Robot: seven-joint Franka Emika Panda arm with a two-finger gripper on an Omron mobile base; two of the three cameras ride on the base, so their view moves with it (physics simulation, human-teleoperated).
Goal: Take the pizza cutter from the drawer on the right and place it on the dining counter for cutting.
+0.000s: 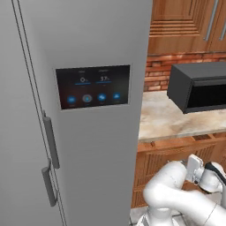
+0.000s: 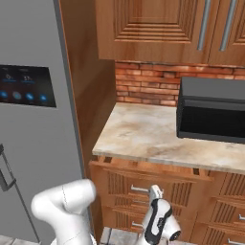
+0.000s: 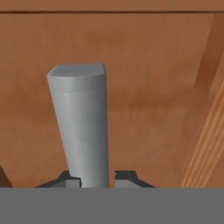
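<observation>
A slim grey metallic bar, the handle of the top drawer, rises from between my two dark fingertips in the hand view. My gripper (image 3: 98,180) is shut on its lower end, and its rounded end points away from the hand. Behind it lies the orange-brown wood of the drawer's outer front, with its ribbed trim at the right. In the right base view my wrist (image 2: 158,221) reaches forward to the handle of the top drawer. It also reaches low at the right edge of the left base view (image 1: 207,175). The dining counter is out of view.
A tall grey fridge (image 1: 79,132) with a dark display stands to the left. A black microwave (image 2: 213,115) sits on the narrow stone worktop (image 2: 143,134), with a brick wall and wooden cabinet doors (image 2: 143,28) above. Drawer fronts with silver handles (image 2: 139,189) lie under the worktop.
</observation>
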